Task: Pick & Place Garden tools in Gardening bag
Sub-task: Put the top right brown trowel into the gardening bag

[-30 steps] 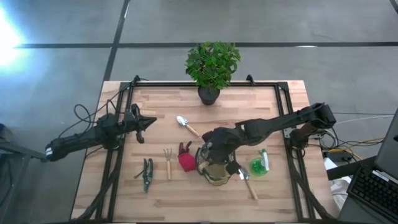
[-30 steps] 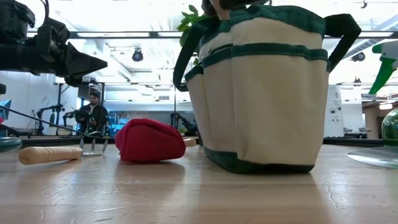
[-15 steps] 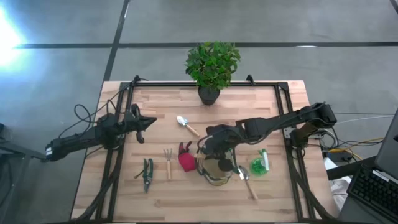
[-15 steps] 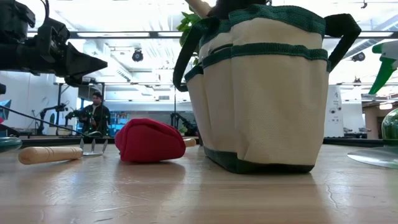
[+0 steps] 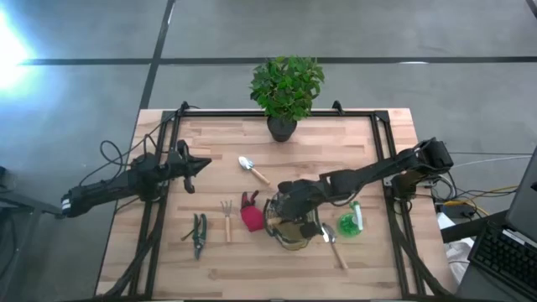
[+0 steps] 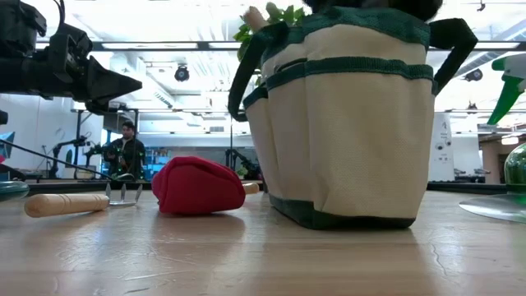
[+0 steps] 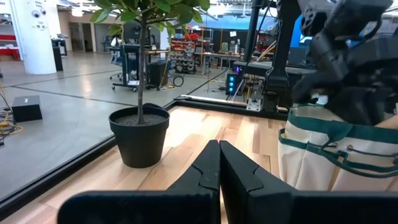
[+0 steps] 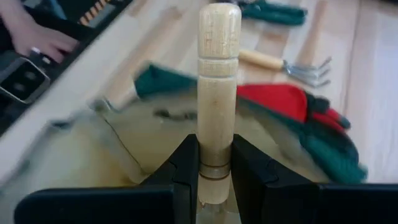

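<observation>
- My right gripper is clamped on the wooden handle of a trowel, holding it over the open mouth of the gardening bag.
- The bag stands on the desk towards its near side, roughly at the middle; in the low view the handle's tip pokes up above the bag's green rim.
- My left gripper is pressed fully closed, holding nothing, and hovers over the left part of the desk, well apart from the bag.
- A red glove lies just left of the bag, with a hand fork and green pruners farther left.
- A second trowel lies beyond the glove.
- A green spray bottle lies right of the bag, and another wooden-handled tool rests near the bag's right side.
- A potted plant stands at the far edge.
</observation>
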